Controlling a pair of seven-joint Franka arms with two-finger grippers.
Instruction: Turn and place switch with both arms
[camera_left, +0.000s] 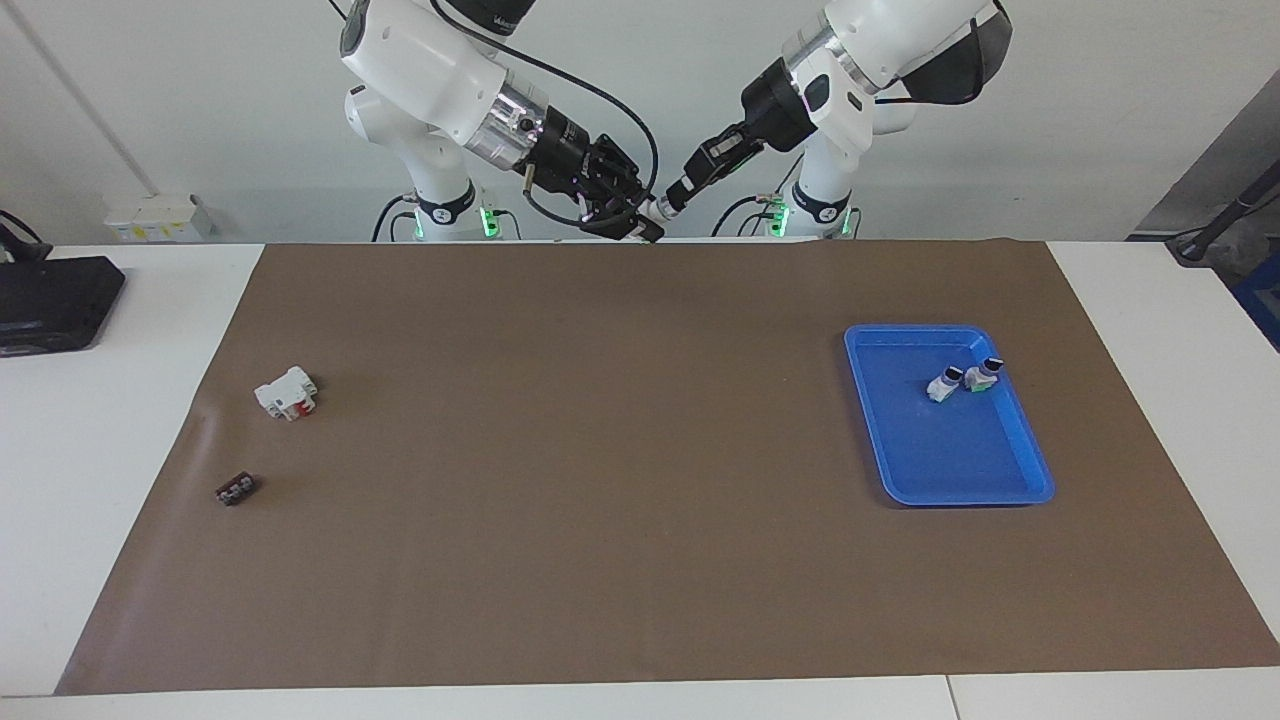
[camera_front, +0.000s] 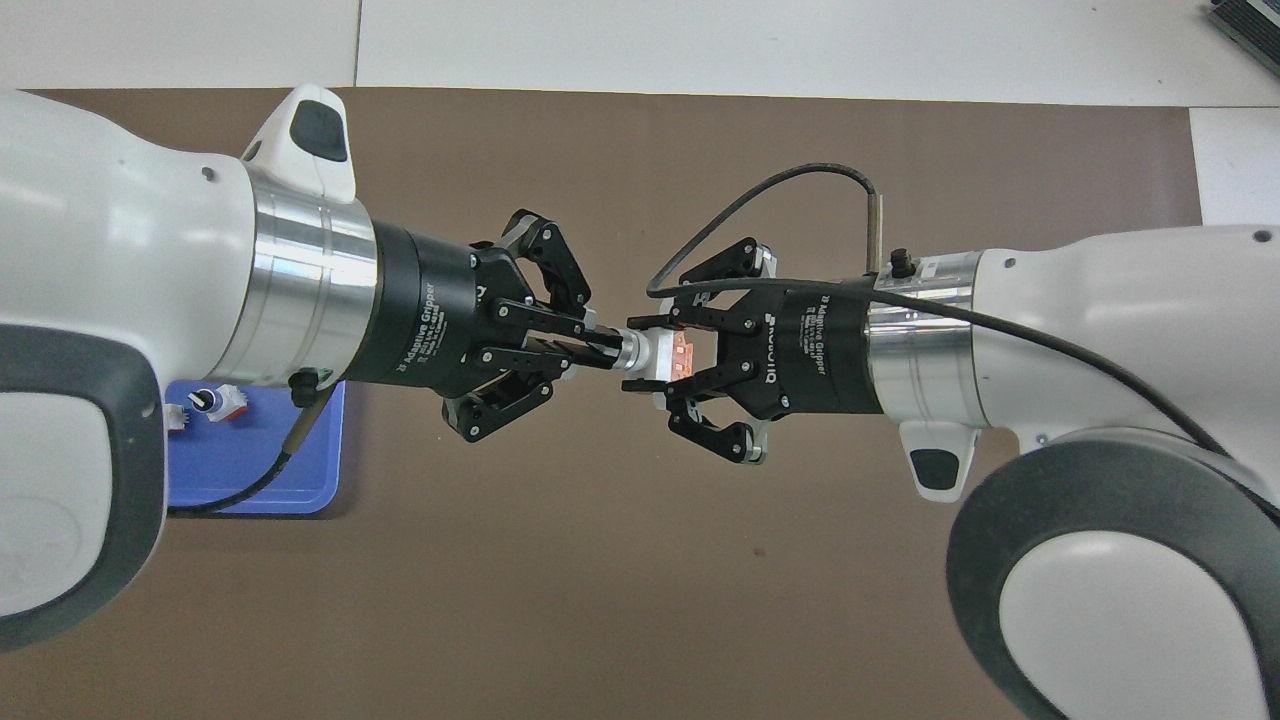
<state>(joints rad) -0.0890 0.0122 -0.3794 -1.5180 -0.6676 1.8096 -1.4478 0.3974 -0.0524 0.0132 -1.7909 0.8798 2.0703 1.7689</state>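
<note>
Three switches (camera_front: 660, 357) – two in one blue tray (camera_left: 900, 470) – plus one white block (camera_left: 286, 393), one small black part (camera_left: 235, 490).

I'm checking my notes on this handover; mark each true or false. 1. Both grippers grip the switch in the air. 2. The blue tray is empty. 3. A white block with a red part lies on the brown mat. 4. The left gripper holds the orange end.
1. True: left gripper and right gripper both grip the switch.
2. False: blue tray holds two small switches.
3. True: white block.
4. False: it grips the knob end.
</note>
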